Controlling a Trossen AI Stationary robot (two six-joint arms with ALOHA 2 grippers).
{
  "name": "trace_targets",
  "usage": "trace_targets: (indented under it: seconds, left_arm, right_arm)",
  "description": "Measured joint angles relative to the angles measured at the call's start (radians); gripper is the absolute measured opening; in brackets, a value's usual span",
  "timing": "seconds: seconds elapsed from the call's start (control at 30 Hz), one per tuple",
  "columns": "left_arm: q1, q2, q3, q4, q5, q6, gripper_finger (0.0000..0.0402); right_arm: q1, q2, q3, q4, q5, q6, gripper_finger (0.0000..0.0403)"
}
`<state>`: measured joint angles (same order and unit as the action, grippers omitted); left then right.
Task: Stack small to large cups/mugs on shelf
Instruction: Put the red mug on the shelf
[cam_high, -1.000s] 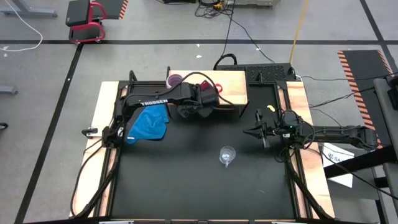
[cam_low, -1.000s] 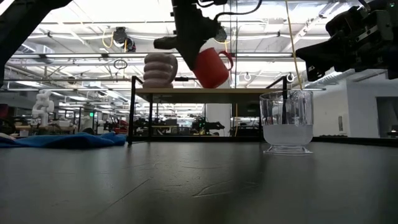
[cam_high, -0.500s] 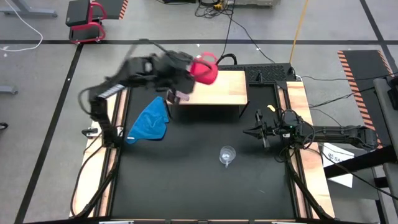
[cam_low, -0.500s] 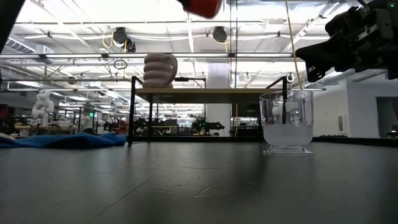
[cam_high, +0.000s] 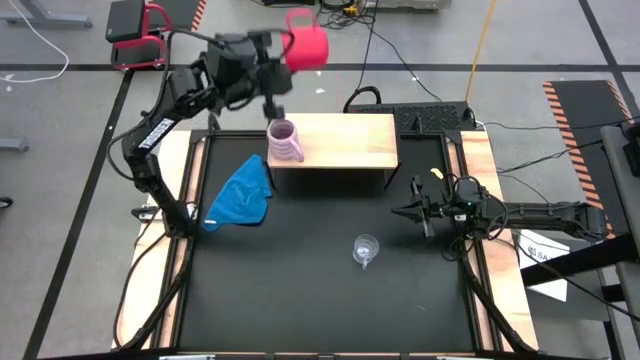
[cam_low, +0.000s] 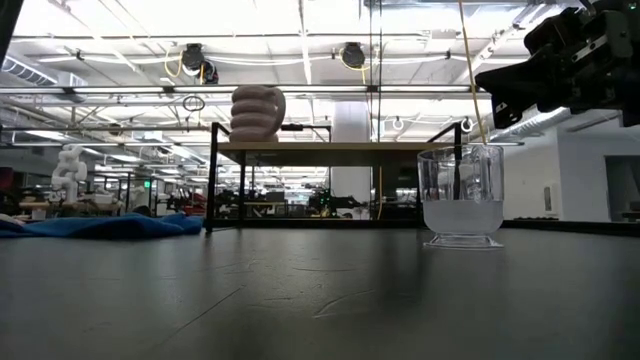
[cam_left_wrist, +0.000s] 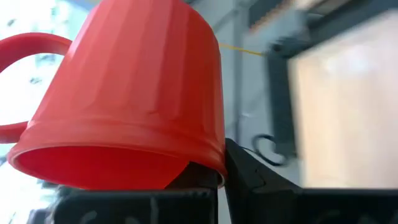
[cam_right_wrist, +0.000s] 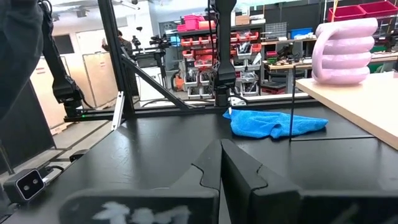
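My left gripper (cam_high: 283, 55) is raised high over the table's far edge, shut on the red mug (cam_high: 306, 47), which fills the left wrist view (cam_left_wrist: 137, 81). The ribbed lilac-pink mug (cam_high: 285, 142) stands on its base at the left end of the light-wood shelf (cam_high: 345, 140), also plain in the low view (cam_low: 258, 112). The clear glass cup (cam_high: 366, 249) stands on the black table, near the middle (cam_low: 460, 195). My right gripper (cam_high: 415, 213) hovers shut to the right of the glass cup, touching nothing (cam_right_wrist: 221, 165). My left gripper holds the red mug by its rim (cam_left_wrist: 208, 163), on the side away from the handle (cam_left_wrist: 28, 46). One finger (cam_left_wrist: 249, 177) lies outside the wall and the other shows inside the mouth. The mug is lifted clear, high in the air and tipped over sideways.
A crumpled blue cloth (cam_high: 240, 193) lies on the table left of the shelf's near leg. Pale wooden rails (cam_high: 480, 160) run along both table sides. The right part of the shelf top is bare, and so is the black surface around the glass cup.
My left arm has swung up fast from just over the shelf, beside the lilac mug, toward the table's far edge, carrying the red mug. The mug has risen out of the low view. The lilac mug, hidden under the arm before, now shows. The right arm kept still.
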<state>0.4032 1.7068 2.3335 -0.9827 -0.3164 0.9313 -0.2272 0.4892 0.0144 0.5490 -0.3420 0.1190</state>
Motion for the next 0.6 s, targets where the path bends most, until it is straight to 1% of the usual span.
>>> trace_targets:
  seconds: [0.1, 0.2, 0.37, 0.47, 0.6]
  left_arm:
    - [0.043, 0.008, 0.000, 0.075, 0.013, -0.009, 0.0006]
    - [0.063, 0.025, 0.001, 0.107, 0.070, -0.018, 0.0006]
    - [0.075, 0.061, 0.000, 0.159, 0.118, 0.042, 0.0006]
    - [0.102, 0.087, 0.000, 0.139, 0.161, 0.053, 0.0006]
    - [0.130, 0.123, 0.000, 0.069, 0.225, 0.049, 0.0006]
  right_arm:
    - [0.000, 0.000, 0.000, 0.001, 0.000, 0.017, 0.0000]
    - [0.000, 0.000, 0.000, 0.001, 0.000, 0.026, 0.0000]
    - [0.000, 0.000, 0.000, 0.001, 0.000, 0.033, 0.0000]
    - [0.000, 0.001, 0.000, 0.001, 0.000, 0.050, 0.0000]
    - [0.000, 0.001, 0.000, 0.001, 0.000, 0.053, 0.0000]
